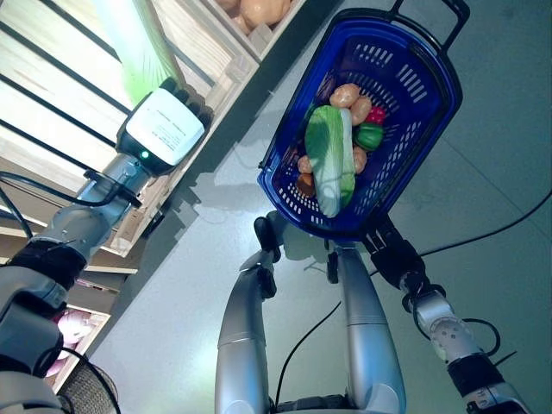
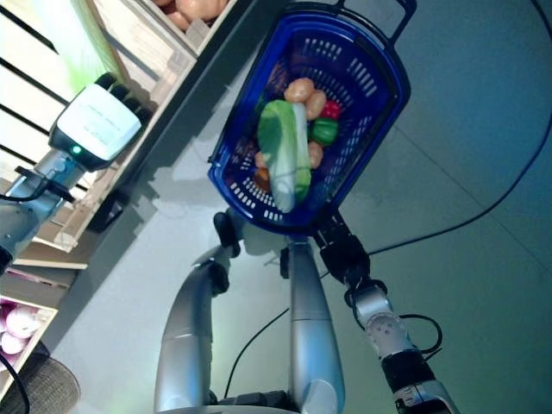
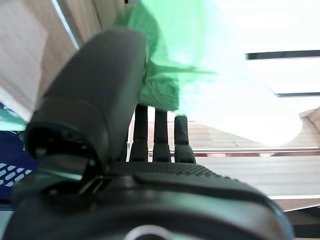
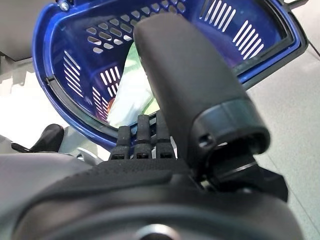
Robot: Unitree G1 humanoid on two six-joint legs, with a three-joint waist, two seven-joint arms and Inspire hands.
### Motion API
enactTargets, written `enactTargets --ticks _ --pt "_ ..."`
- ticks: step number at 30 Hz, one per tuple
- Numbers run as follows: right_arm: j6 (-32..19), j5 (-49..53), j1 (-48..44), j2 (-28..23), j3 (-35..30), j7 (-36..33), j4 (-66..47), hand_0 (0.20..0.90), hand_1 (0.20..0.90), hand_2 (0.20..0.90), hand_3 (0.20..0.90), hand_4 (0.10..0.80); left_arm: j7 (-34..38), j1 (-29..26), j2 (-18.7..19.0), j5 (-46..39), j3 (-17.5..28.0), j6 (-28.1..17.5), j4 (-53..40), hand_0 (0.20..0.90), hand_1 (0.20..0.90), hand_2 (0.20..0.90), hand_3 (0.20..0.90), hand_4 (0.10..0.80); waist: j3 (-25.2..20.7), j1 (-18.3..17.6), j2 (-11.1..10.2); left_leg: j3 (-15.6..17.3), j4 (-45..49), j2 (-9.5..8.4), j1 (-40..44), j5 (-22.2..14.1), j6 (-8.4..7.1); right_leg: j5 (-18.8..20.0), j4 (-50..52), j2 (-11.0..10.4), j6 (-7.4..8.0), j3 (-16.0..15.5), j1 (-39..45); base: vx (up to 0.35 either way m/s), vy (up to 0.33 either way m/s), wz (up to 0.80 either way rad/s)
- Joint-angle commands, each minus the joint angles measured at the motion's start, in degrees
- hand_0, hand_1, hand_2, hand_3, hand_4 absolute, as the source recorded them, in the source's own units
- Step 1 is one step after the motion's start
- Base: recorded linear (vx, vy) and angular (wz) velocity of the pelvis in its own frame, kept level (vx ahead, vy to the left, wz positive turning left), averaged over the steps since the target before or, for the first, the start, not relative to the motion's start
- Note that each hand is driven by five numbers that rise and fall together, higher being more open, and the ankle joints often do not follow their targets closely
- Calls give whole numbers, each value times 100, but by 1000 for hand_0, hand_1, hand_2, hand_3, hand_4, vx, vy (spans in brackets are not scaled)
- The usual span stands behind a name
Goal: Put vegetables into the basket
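Left hand (image 3: 100,115) closing on leafy green (image 3: 200,65); right hand (image 1: 392,250) clutching basket (image 1: 431,95) rim.

Smooth grey floor (image 1: 483,172); pale wooden slatted crates (image 1: 216,52) at left; bright light on slats.

No text, number or sign could be read anywhere in these views. The only printed matter was a white label (image 1: 165,126) on the back of the left hand (image 1: 177,108), at about ten o'clock in the head views; it carried a few lines of small grey print, too small and faint to make out. The blue basket (image 1: 429,103), at about one o'clock, showed only plain slotted walls with no lettering. The wooden crates (image 1: 226,53) at about eleven o'clock bore no markings, and the vegetables in the basket had no tags or stickers that could be made out.
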Motion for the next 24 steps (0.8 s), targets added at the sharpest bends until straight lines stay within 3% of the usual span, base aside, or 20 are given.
enactTargets --ticks 1,10,11,12,15,24 --pt "-31 -58 551 -374 -146 -235 -505 900 900 900 900 800 38 -162 368 -448 648 446 -270 300 300 300 300 400 -10 -35 169 -168 -80 -91 -60 38 -287 423 -672 -10 42 -220 370 -3 -48 0" --pt "-95 -13 605 -353 -123 -230 -535 900 900 900 900 800 47 112 367 -714 876 926 -283 300 300 300 300 400 -10 28 123 -268 -81 -93 183 -82 -332 228 -619 30 36 -269 656 3 -27 1" --pt "-101 -28 544 -344 -143 -223 -543 900 900 900 900 800 89 82 382 -778 942 931 -267 300 300 300 300 400 -10 27 121 -220 -128 -87 58 67 -291 360 -659 20 -4 -289 528 0 0 0" --pt "-119 -67 614 -329 -127 -217 -517 900 900 900 900 800 235 155 371 -914 976 860 -194 300 300 300 300 400 -10 37 114 -273 -121 -84 240 -63 -344 224 -622 29 43 -281 706 -89 -22 1" --pt "-250 -189 576 -315 -209 -327 -612 900 900 900 900 800 700 425 359 -1572 1364 949 -276 300 300 300 300 400 -10 73 90 -266 -282 -106 248 132 -317 374 -800 39 -11 -321 744 -42 -19 2" --pt "-228 -429 684 -198 -334 -69 -559 900 900 900 900 800 1514 1228 310 -1539 2231 389 -331 300 300 300 300 400 -10 137 -14 -314 -764 -141 854 312 -412 460 -1337 53 -1 -430 1467 -26 -33 0"
